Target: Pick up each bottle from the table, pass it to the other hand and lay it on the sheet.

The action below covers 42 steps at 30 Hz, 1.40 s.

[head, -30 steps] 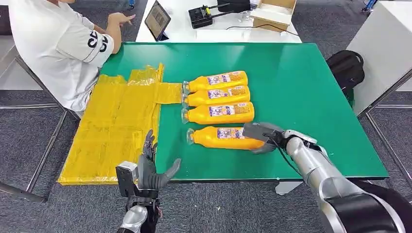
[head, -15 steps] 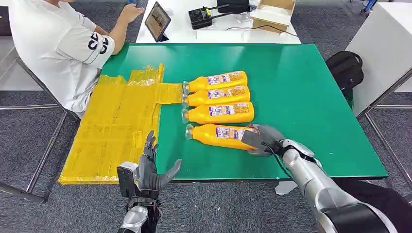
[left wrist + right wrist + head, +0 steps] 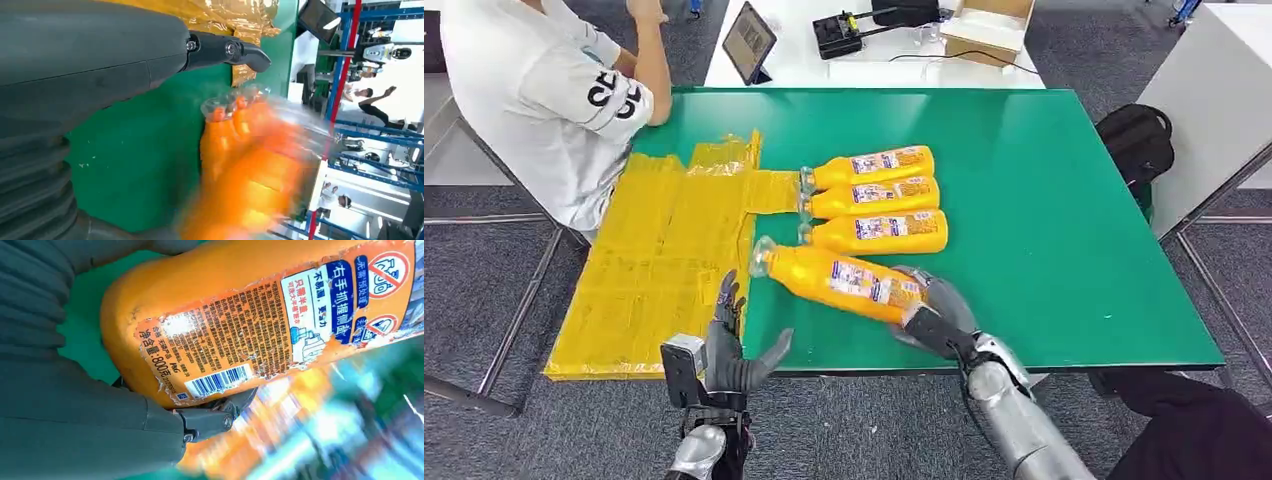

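Orange detergent bottle is seen gripped at its base end by the right hand, lifted off the green counter and tilted so that its capped neck points toward the yellow sheet. In the right wrist view the fingers are clamped around the labelled body of the bottle, with the barcode just beside them. The base-end grip appears chosen so that the neck half is left free for the other hand to take.

The left hand is held at the near edge of the counter, just beside the sheet, with fingers spread apart and nothing in them; it is judged to be posed to receive the bottle. The left wrist view shows the bottle blurred in front of that hand, not touching it.

Three more bottles are lying side by side on the counter beyond the carried one, necks toward the sheet, touching one another or nearly so. No bottle is lying on the sheet, so the task is judged to be in its first handover.

A person in a white shirt is seated at the far-left corner of the counter, beside the sheet. A tablet is propped on the white table behind.
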### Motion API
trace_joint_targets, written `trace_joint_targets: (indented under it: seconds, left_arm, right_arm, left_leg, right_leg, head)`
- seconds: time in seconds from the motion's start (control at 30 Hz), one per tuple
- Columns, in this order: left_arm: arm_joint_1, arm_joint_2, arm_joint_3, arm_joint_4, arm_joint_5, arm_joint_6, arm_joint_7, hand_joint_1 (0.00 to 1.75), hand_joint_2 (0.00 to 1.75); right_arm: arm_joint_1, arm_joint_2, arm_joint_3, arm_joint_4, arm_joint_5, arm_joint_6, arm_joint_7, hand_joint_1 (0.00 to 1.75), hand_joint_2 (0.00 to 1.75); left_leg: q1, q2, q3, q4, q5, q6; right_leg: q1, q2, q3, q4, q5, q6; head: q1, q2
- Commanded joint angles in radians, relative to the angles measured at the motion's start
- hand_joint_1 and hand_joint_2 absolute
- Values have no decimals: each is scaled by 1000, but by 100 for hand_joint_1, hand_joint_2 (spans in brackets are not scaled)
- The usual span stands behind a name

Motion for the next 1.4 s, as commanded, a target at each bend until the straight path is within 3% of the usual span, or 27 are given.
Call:
trace_joint_targets:
  seconds: [0.03,0.43,0.6,0.7,0.97,1.4]
  left_arm:
    - [12,-31,18,5,3,11,4,0,175]
    - [12,-31,11,7,27,-4,4,0,175]
    - [-2,-31,-10,30,124,-192,4,0,175]
    - [7,-31,-46,-19,163,-320,17,0,175]
    - [42,-30,-74,-106,224,-469,66,0,175]
    - [35,-31,-91,-99,219,-491,63,0,175]
  right_arm:
    - [102,93,-179,-355,-33,-73,-3,175,175]
    - [150,125,-201,-445,-45,-115,-38,175,175]
    - [179,146,-123,-366,36,-62,-87,175,175]
    - [215,209,-83,-250,45,-39,-163,175,175]
    - [237,259,-69,-92,52,-43,-233,175,175]
    - [242,270,-114,-83,39,-38,-260,175,175]
  left_leg:
    - [0,0,1,0,-1,1]
    - [0,1,2,0,-1,1]
    - [0,1,3,-1,-1,1]
    - [1,1,5,-1,-2,1]
    - [1,2,6,-1,-3,1]
    - [0,1,5,-1,-3,0]
  right_leg:
    - [0,-1,1,1,-2,-2]
    - [0,0,1,0,-1,-1]
    - [0,0,3,-1,-1,-2]
    - [1,0,5,-2,-2,-3]
    - [2,1,5,-2,-3,-4]
    - [1,0,4,-1,-3,-3]
  head:
    - [0,0]
    - [0,0]
    - [0,0]
    - [0,0]
    - [0,0]
    - [0,0]
